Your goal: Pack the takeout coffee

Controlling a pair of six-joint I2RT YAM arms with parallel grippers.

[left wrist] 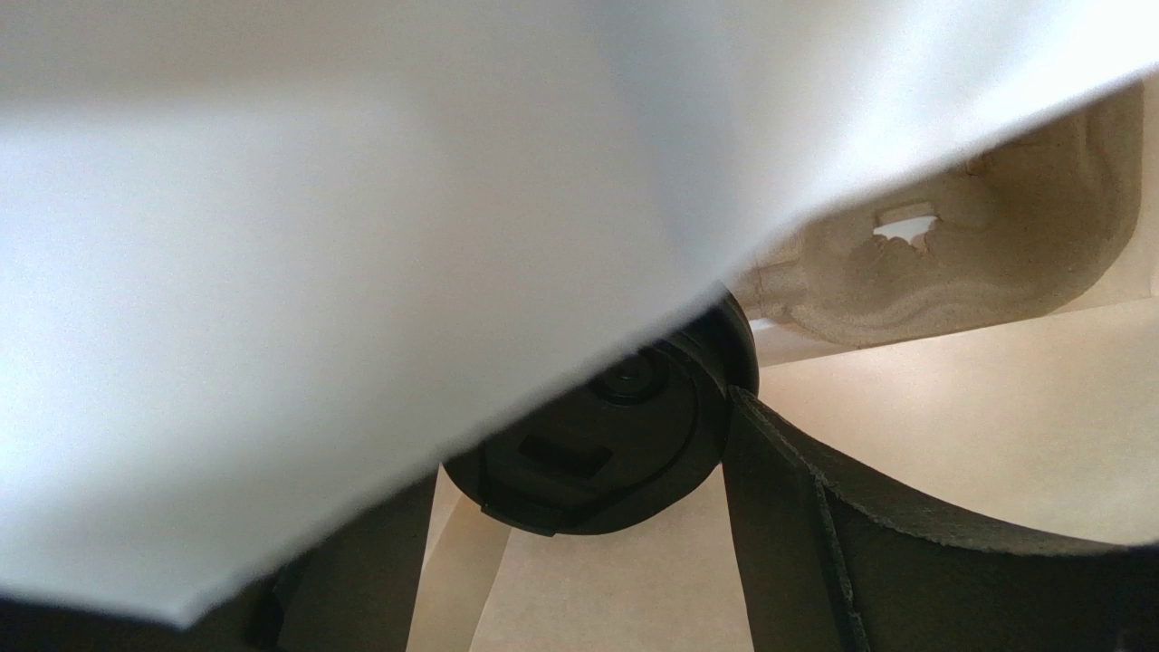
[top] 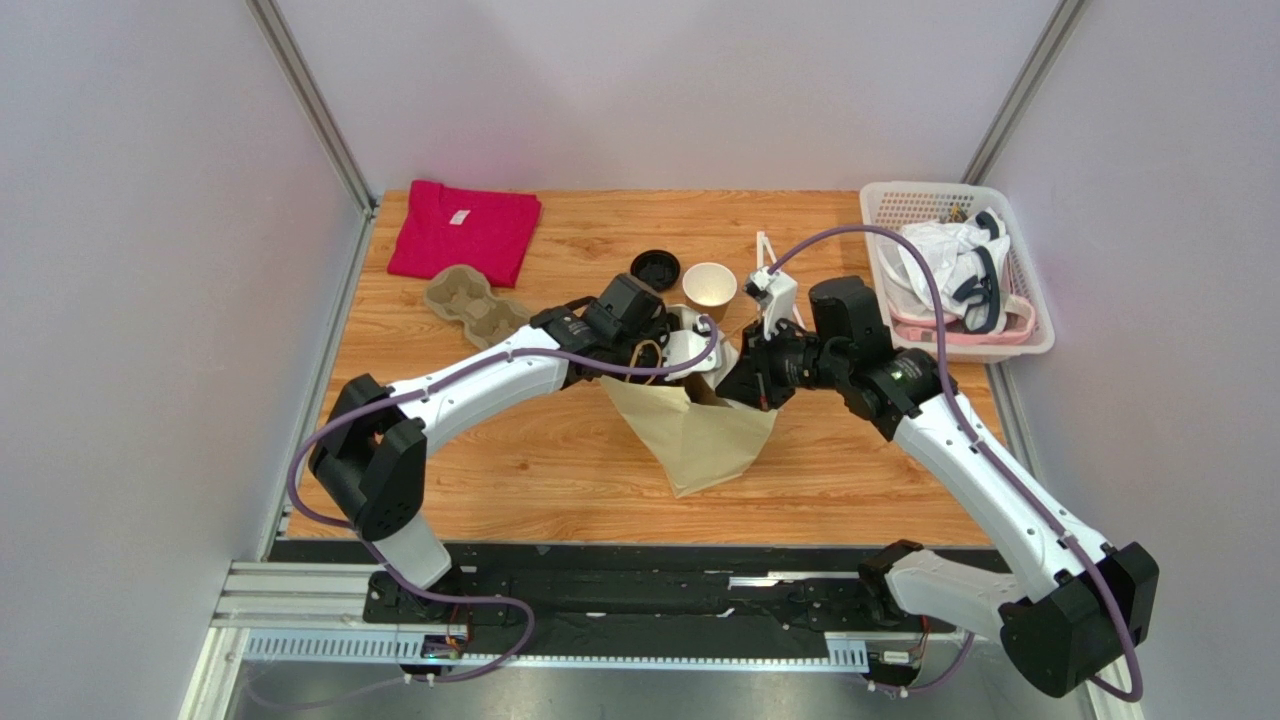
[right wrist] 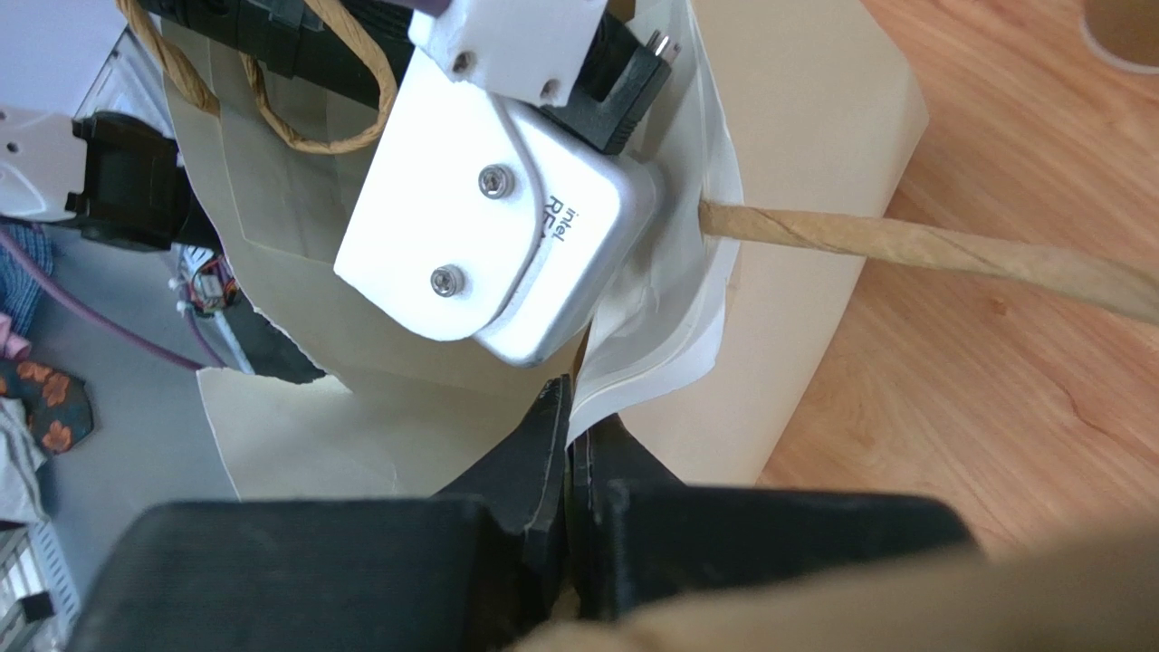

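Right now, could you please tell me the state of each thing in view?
Coffee: lidded, inside bag.
Bag: mouth open.
Left gripper: closed on coffee.
Right gripper: shut on bag rim.
Spare cup: upright, unlidded.
Loose lid: lying flat.
Red cloth: folded.

Bag (top: 706, 435) mouth — blocked w/ left end effector (top: 688, 360).

The only legible writing is the small dark word "intel" with the cut-off letters "RE" just beside it, printed on the rounded silver metal camera housing (right wrist: 497, 258) fastened with two screws, seen in the right wrist view.
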